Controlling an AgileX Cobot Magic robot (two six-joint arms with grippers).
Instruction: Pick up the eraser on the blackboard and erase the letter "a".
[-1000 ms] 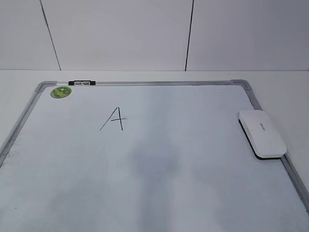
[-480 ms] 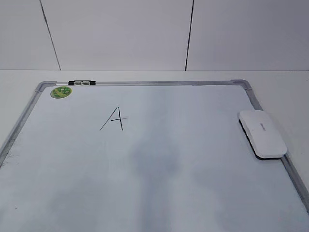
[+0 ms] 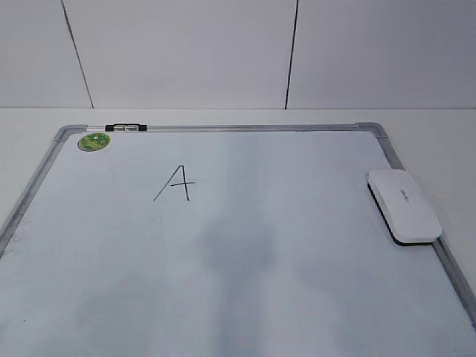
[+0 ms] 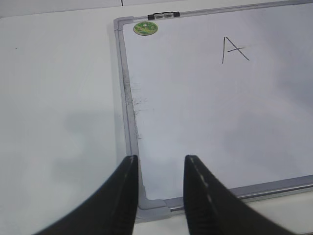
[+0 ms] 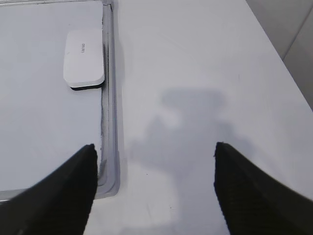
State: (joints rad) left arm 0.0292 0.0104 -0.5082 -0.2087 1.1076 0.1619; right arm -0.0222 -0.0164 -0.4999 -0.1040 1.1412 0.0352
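eraser [image 3: 404,204] white, dark underside | blackboard [image 3: 312,297] white, grey frame | sticker [image 3: 94,140] green | claws black

A bare lab-style test bench: a plain white table [image 3: 446,141] meets white wall panels [image 3: 186,52] with dark seams along its far edge.

Bright, even light; soft shadows on the blackboard [image 3: 245,253], perhaps slightly blurred.

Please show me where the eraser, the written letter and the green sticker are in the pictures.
eraser [image 3: 403,204], exterior view, middle of its white top.
letter "A" [image 3: 175,184], exterior view, its crossbar.
green sticker [image 3: 94,141], exterior view, its centre.
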